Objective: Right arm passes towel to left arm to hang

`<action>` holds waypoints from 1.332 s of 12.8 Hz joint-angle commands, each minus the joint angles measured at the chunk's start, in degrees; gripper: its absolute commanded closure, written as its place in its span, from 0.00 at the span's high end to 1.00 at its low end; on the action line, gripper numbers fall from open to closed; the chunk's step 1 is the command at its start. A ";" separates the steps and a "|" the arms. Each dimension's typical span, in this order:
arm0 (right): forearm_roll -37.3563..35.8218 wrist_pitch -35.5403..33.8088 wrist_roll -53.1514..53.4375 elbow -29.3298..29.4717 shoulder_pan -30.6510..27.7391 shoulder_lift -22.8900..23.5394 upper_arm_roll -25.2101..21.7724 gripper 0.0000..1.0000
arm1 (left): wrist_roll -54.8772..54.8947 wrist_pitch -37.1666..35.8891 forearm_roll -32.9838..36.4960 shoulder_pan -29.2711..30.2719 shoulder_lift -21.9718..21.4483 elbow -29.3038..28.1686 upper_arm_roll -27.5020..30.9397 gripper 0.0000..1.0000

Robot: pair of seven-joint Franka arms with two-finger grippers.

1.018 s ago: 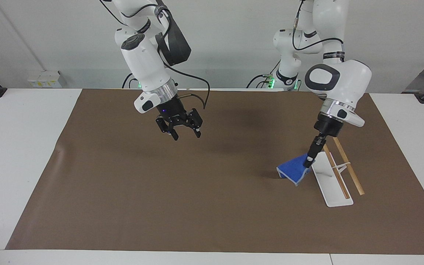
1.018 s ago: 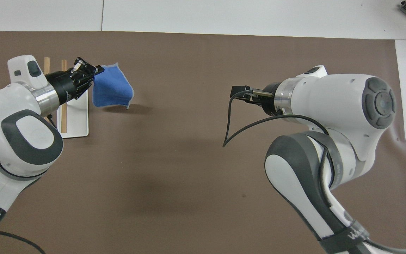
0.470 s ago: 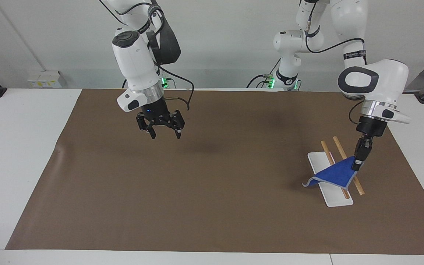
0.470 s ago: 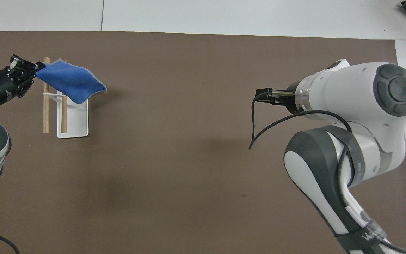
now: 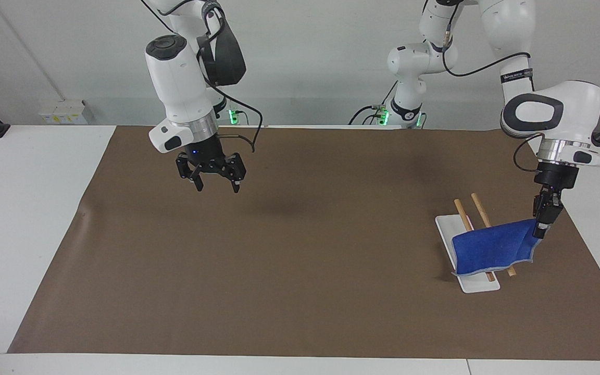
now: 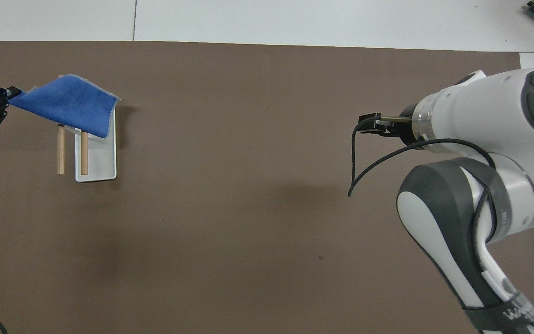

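Note:
The blue towel (image 5: pixel 492 246) hangs spread over the two wooden rails (image 5: pixel 481 209) of a small rack with a white base (image 5: pixel 474 285). My left gripper (image 5: pixel 539 230) is shut on the towel's corner at the side of the rack toward the left arm's end and holds that corner up. In the overhead view the towel (image 6: pixel 70 104) covers the rails' farther ends (image 6: pixel 60 148), with the left gripper (image 6: pixel 9 93) at the frame's edge. My right gripper (image 5: pixel 215 183), with a green light above it, is open and empty, raised over the mat toward the right arm's end.
A brown mat (image 5: pixel 300 271) covers most of the white table (image 5: pixel 29 208). The right arm's body (image 6: pixel 480 153) and its cable fill much of the overhead view over the right arm's end of the mat.
My left gripper has pulled the towel across the rack toward the left arm's end, so it now drapes over both rails. My right gripper has drawn back toward its own end.

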 commanded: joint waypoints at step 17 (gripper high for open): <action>0.30 -15.81 -10.60 -0.15 7.81 -7.41 -18.08 1.00 | 1.29 7.95 0.45 0.29 -1.24 -13.30 -0.39 0.00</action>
